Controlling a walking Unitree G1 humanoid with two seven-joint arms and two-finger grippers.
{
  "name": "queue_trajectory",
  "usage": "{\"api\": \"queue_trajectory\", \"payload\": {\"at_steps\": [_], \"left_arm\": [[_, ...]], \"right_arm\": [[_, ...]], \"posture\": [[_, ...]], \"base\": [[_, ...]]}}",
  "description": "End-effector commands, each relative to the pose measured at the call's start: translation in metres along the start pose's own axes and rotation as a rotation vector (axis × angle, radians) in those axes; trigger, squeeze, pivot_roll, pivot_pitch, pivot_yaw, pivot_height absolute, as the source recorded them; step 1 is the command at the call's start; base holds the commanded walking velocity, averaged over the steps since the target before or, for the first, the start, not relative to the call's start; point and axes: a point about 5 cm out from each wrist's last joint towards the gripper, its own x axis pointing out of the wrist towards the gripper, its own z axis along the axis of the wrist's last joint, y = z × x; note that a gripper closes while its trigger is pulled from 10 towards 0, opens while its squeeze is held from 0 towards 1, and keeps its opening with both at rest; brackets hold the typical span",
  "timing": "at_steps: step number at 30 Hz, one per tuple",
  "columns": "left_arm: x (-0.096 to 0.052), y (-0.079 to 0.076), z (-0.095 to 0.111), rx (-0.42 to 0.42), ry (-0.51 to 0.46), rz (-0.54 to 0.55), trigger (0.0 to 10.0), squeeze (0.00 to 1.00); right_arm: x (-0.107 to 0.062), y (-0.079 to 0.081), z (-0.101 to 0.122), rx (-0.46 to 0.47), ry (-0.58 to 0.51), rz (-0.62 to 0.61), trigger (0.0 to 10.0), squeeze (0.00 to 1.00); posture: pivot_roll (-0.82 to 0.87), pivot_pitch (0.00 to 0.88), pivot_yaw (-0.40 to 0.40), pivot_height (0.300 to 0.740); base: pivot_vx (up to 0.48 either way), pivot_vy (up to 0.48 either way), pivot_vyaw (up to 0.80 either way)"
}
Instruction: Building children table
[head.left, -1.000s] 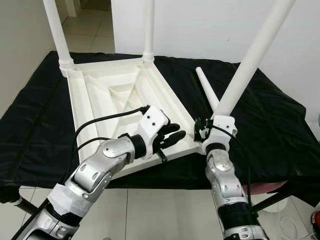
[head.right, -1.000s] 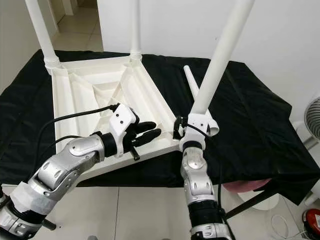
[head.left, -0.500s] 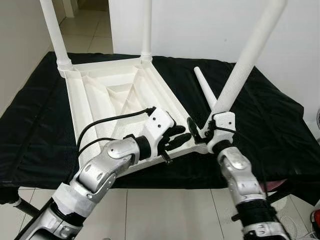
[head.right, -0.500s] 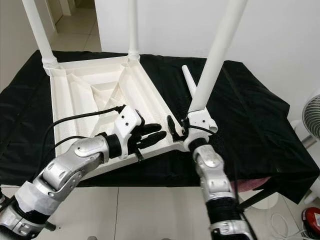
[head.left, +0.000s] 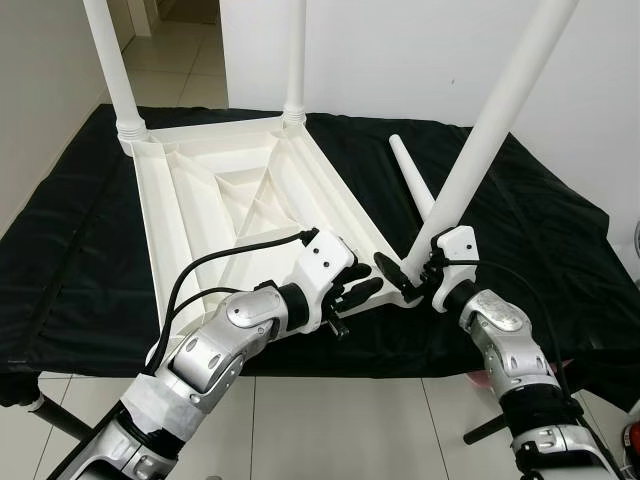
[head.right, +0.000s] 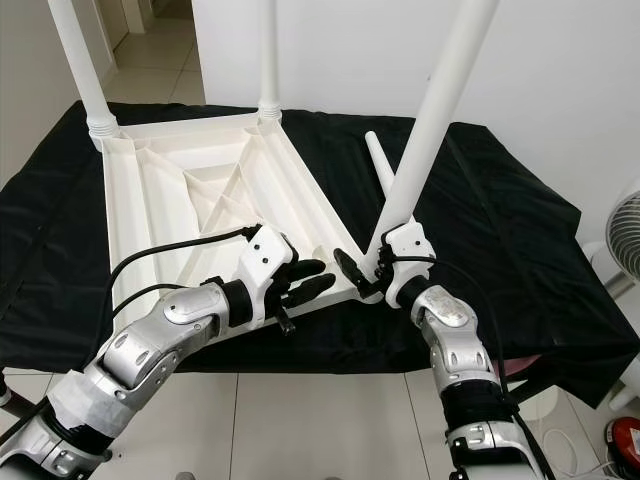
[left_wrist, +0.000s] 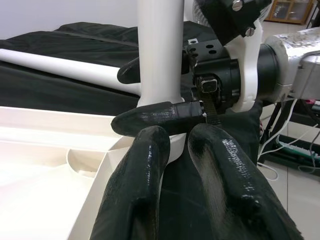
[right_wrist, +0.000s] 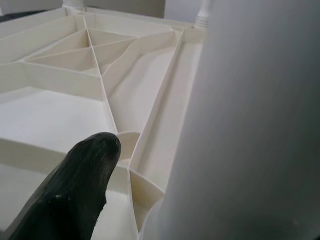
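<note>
No readable txt, labels or nos. anywhere.

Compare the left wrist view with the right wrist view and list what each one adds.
Left wrist view: the right gripper, jaws open around the tilted leg, and a loose leg lying on black cloth. Right wrist view: the tabletop with its ribbed underside, and two fitted legs at its far corners. Both: the tilted leg and the tabletop's near corner.
</note>
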Motion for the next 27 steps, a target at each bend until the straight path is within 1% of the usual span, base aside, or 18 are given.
{"api": "queue_trajectory", "payload": {"at_steps": [1,3,4,5,6,7,8,10,11,13,20,21,27], "left_arm": [[-0.001,0.0,0.001,0.015,0.001,-0.041,10.0,0.0],[-0.001,0.0,0.001,0.015,0.0,-0.041,10.0,0.0],[-0.001,-0.001,0.001,0.013,0.003,-0.047,10.0,0.0],[-0.001,-0.001,0.001,0.011,0.005,-0.052,10.0,0.0],[-0.001,-0.002,0.0,0.012,0.008,-0.056,10.0,0.0],[-0.001,-0.003,0.0,0.013,0.011,-0.06,10.0,0.0],[-0.001,-0.004,-0.001,0.014,0.012,-0.063,10.0,0.0],[0.0,-0.005,-0.001,0.013,0.012,-0.068,10.0,0.0],[0.0,-0.006,-0.001,0.01,0.013,-0.074,10.0,0.0],[0.001,-0.01,-0.001,0.007,0.014,-0.087,10.0,0.0],[0.003,-0.013,-0.001,0.012,0.011,-0.106,10.0,0.0],[0.004,-0.014,0.0,0.012,0.01,-0.107,10.0,0.0],[0.004,-0.013,0.001,0.011,0.006,-0.107,10.0,0.0]], "right_arm": [[0.0,-0.003,-0.003,-0.005,0.012,0.034,10.0,0.0],[0.0,-0.004,-0.004,-0.01,0.019,0.044,10.0,0.0],[0.0,-0.006,-0.006,-0.029,0.041,0.058,10.0,0.0],[0.0,-0.007,-0.007,-0.04,0.051,0.065,9.1,0.0],[0.0,-0.008,-0.008,-0.035,0.06,0.074,7.3,0.0],[-0.001,-0.009,-0.009,-0.037,0.064,0.079,5.0,0.0],[-0.001,-0.01,-0.009,-0.037,0.065,0.081,5.0,0.0],[0.0,-0.01,-0.009,-0.04,0.069,0.088,3.3,0.0],[0.0,-0.011,-0.01,-0.042,0.075,0.092,0.0,0.0],[0.0,-0.011,-0.011,-0.035,0.089,0.095,0.0,0.0],[-0.001,-0.013,-0.016,-0.01,0.11,0.092,0.0,0.0],[0.0,-0.011,-0.018,-0.007,0.116,0.082,10.0,0.0],[0.002,-0.006,-0.025,0.014,0.137,0.013,10.0,0.0]], "posture": [[-0.04,0.0,-0.053,0.74],[-0.04,0.0,-0.053,0.74],[-0.04,0.0,-0.052,0.74],[-0.04,0.0,-0.052,0.74],[-0.04,0.0,-0.05,0.74],[-0.04,0.0,-0.05,0.74],[-0.04,0.0,-0.05,0.74],[-0.04,0.0,-0.049,0.74],[-0.04,0.0,-0.048,0.74],[-0.04,0.0,-0.048,0.74],[-0.04,0.0,-0.048,0.74],[-0.04,0.0,-0.049,0.74],[-0.05,0.0,-0.053,0.74]], "base": [[0.0,0.0,0.0],[0.0,0.0,0.0],[0.0,0.0,0.0],[0.0,0.0,0.0],[0.0,0.0,0.0],[0.0,0.0,0.0],[0.0,0.0,0.0],[0.0,0.0,0.0],[0.0,0.0,0.0],[0.0,0.0,0.0],[0.0,0.0,0.0],[0.0,0.0,0.0],[0.0,0.0,0.0]]}}
